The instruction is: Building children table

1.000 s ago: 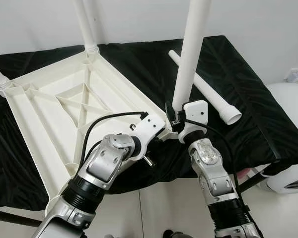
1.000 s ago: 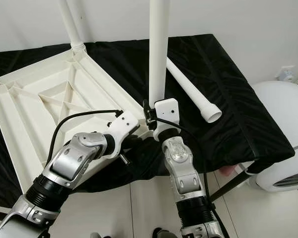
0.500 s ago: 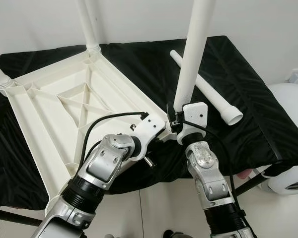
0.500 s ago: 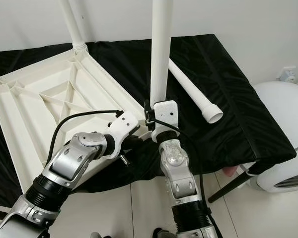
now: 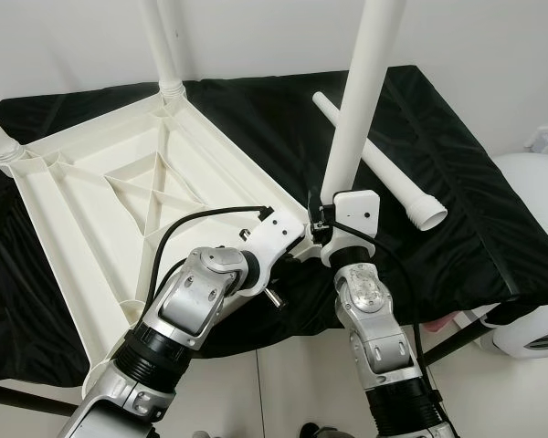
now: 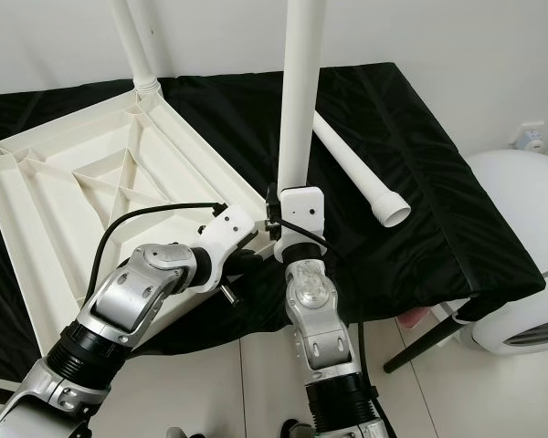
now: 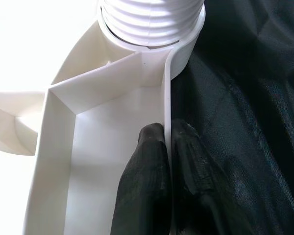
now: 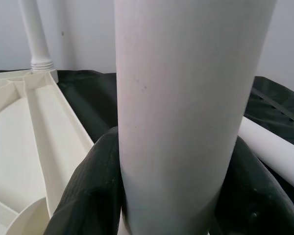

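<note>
Left tool (image 7: 167, 147) pinched the tabletop rim (image 7: 166, 98) to brace it while right tool (image 5: 333, 224) clamped the leg (image 5: 358, 100) upright in the corner socket (image 7: 152, 24).

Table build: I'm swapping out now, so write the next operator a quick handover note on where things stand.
Left end effector: shut on the rim of the upside-down tabletop near its front corner socket.
Right end effector: shut on the upright table leg, standing at that corner socket.
Done: two legs stand in the far corners.
Left: seat this leg fully (threads show in the left wrist view), then fit the spare leg lying on the black cloth.
</note>
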`<state>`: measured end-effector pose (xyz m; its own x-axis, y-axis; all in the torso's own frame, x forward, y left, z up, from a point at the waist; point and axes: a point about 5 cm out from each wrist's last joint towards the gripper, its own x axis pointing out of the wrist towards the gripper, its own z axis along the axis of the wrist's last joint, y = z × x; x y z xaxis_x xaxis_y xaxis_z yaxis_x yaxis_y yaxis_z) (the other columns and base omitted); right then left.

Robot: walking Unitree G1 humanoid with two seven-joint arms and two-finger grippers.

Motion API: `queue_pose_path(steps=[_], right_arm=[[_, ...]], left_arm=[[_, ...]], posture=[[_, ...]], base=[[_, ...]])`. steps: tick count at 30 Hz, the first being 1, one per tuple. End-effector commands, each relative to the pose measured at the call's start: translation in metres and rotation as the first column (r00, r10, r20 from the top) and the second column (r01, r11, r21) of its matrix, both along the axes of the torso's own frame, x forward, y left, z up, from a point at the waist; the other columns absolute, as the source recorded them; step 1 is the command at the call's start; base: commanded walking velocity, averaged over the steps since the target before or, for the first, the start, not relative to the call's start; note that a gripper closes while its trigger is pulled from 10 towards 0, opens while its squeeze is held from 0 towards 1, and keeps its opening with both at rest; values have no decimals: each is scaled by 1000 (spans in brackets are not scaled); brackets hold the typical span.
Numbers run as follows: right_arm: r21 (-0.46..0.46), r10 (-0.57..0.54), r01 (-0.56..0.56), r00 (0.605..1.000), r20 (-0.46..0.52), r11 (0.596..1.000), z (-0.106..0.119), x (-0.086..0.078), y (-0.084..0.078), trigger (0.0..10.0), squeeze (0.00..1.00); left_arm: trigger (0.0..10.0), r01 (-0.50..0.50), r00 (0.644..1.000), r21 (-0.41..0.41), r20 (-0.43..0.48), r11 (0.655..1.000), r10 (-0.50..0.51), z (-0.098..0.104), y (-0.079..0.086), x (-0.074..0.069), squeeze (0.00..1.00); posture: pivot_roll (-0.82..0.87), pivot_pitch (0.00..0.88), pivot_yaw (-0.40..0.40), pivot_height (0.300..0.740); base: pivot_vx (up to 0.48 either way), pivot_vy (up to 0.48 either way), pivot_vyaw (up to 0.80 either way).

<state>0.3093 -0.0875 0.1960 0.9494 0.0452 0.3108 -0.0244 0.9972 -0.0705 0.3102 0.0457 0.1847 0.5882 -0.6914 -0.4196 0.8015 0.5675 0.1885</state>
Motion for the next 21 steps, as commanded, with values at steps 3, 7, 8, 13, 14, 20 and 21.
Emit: queue_pose_path(steps=[3,7,8,13,14,20,21], right_arm=[[-12,-98,97,979,-181,995,-38,-1,-9,10000,0],[-4,-122,123,974,-193,992,-39,0,-7,10000,0],[-6,-134,136,972,-194,991,-39,0,-7,10000,0],[-15,-205,207,954,-217,978,-43,0,-9,10000,0],[-17,-231,233,947,-222,972,-44,0,-10,10000,0],[-36,-269,268,938,-217,963,-45,-1,-11,10000,0],[-38,-277,276,935,-220,960,-46,-2,-9,10000,0]], left_arm=[[10000,-32,999,-5,-3,999,32,1,5,-1,0],[10000,-34,999,-7,-2,999,34,2,4,-1,0],[10000,-34,999,-8,-2,999,34,3,4,0,0],[10000,-35,999,-10,-2,999,35,3,3,-1,0],[10000,-36,999,-10,-3,999,36,3,3,-1,0],[10000,-39,999,-12,-4,999,39,4,3,-1,0],[10000,-39,999,-12,-4,999,39,4,3,-1,0]], posture=[[-68,201,46,740],[-64,205,47,740],[-64,205,47,740],[-62,206,47,740],[-62,206,47,740],[-61,210,47,740],[-61,212,47,740]], base=[[0,0,0],[0,0,0],[0,0,0],[0,0,0],[0,0,0],[0,0,0],[0,0,0]])
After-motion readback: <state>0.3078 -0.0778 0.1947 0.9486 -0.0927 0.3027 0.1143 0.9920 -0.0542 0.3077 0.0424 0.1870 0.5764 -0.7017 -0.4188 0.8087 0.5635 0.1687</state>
